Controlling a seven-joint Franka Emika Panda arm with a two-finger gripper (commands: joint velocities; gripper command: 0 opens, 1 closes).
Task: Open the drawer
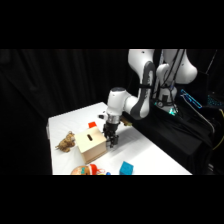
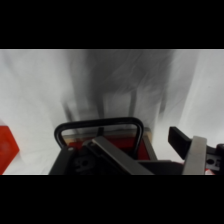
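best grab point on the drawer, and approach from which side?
Grip the dark wire handle on the drawer front. It stands clear as a loop, so one finger can go on each side of the bar. Come at the wooden box from its front face, where the gripper is now, and pull straight out.

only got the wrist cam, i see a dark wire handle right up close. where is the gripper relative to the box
observer: In the side view the gripper is low, against the right-hand side of the wooden box.
operator: anything on the table behind me
observer: A blue block lies on the table, nearer the side camera, apart from the box.
operator: and on the box's far side
observer: A brown lumpy object sits by the box's left side; I cannot tell what it is.
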